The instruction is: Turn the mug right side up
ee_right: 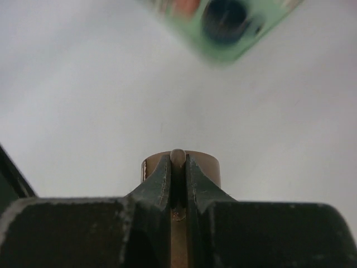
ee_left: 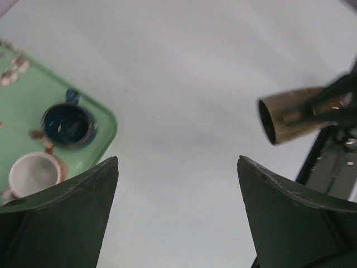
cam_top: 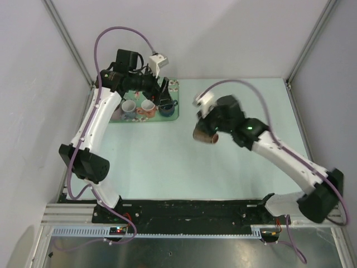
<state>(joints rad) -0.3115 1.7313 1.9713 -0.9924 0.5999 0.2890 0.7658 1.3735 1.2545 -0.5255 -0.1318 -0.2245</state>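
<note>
I read the right tool [ee_right: 177,163] as clamped fully on the handle of the brown mug [cam_top: 202,134]. The mug lies on its side over the middle of the bench [cam_top: 167,162], mouth away from the green tray [cam_top: 144,119]. The left tool [ee_left: 177,162] is wide open and empty, above the tray corner near the blue cup [ee_left: 68,125]. Two paler cups stand beside it.

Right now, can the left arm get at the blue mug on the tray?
Probably yes. The left gripper hangs open close to the blue mug, uncovered at the tray corner; the right gripper, shut on the brown mug, is off to the side.
</note>
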